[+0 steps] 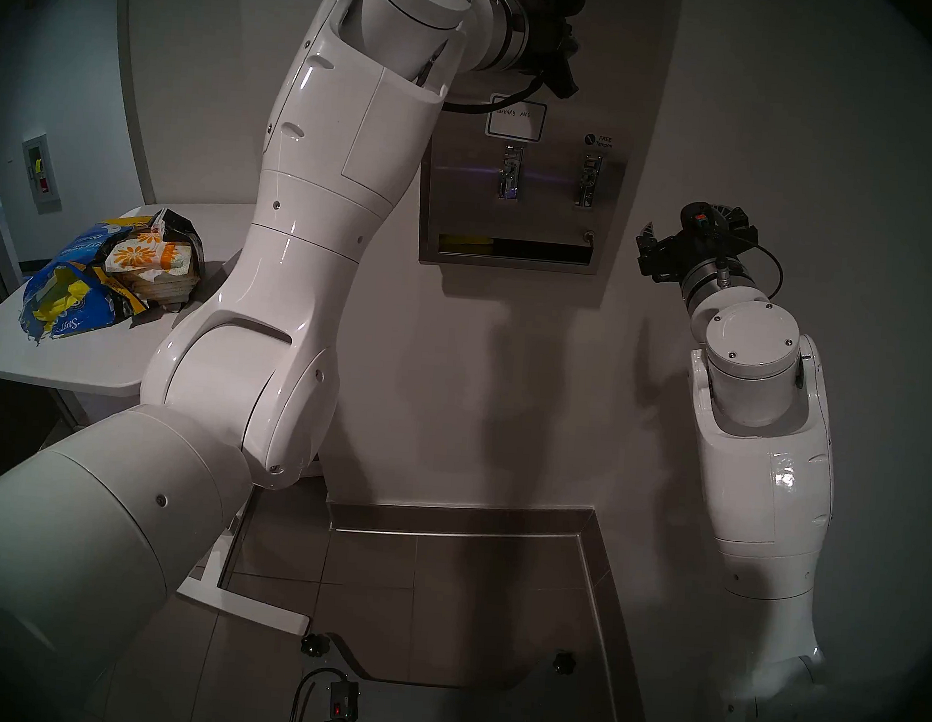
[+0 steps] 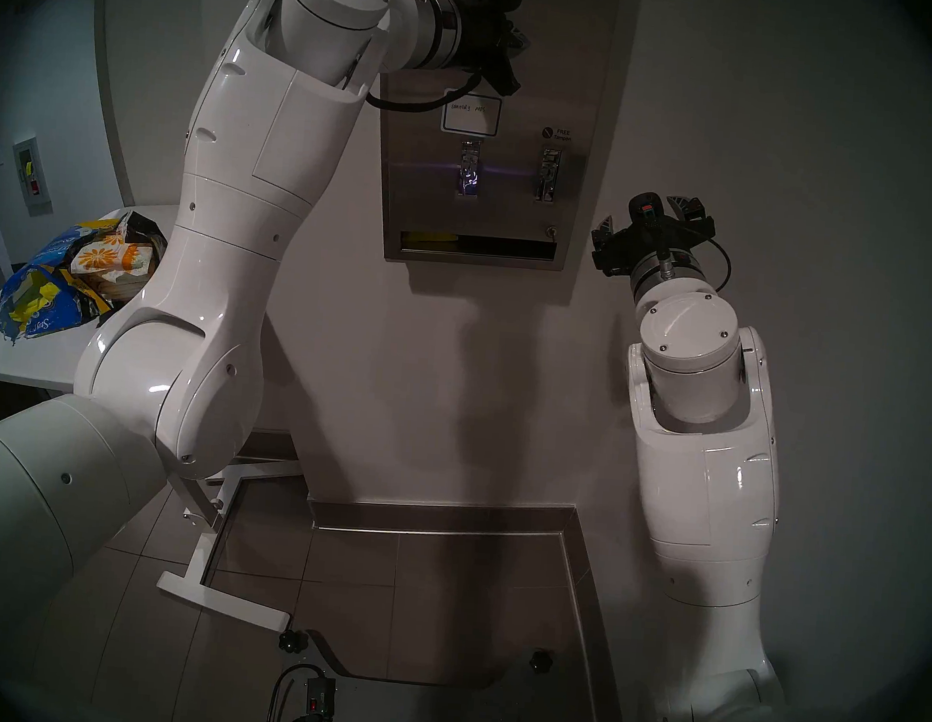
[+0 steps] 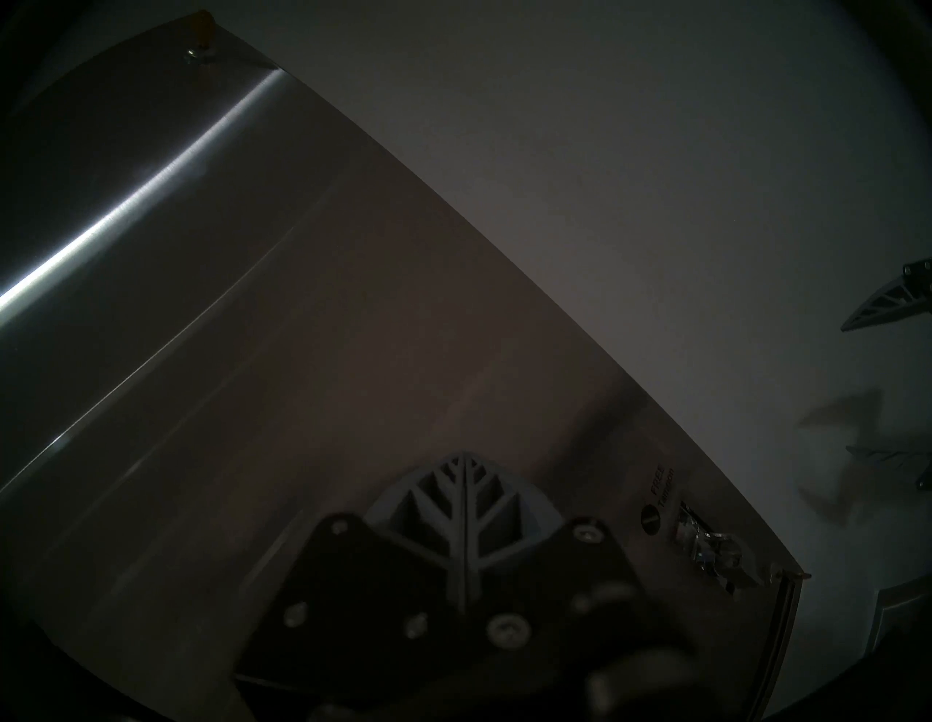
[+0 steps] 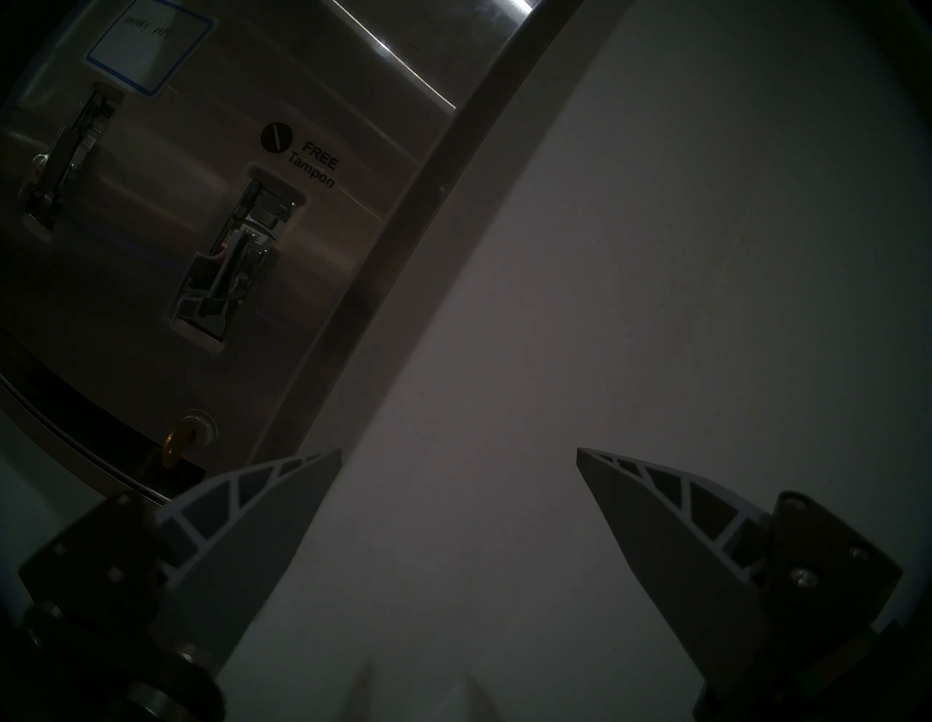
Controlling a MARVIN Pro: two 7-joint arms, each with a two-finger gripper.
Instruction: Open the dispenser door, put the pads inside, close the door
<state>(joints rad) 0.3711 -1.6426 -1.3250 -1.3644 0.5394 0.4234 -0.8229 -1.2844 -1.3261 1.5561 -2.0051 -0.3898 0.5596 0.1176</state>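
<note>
**Door shut; whether pads have gone in cannot be told**

On the table [image 1: 40, 361] at far left, the pads [image 1: 146, 258] sit stacked beside a torn blue bag [image 1: 72, 291]. To their right, high up, the left gripper [image 3: 466, 461] has its fingers together on nothing, close to the upper part of the dispenser door [image 1: 464, 203], which lies flush against the dispenser [image 1: 603, 252]. Something yellow shows in the bottom slot [image 1: 515, 248]. At far right, the right gripper [image 4: 459, 459] waits with fingers apart, empty. Either opening and loading are still ahead, or the job is nearly over.
</note>
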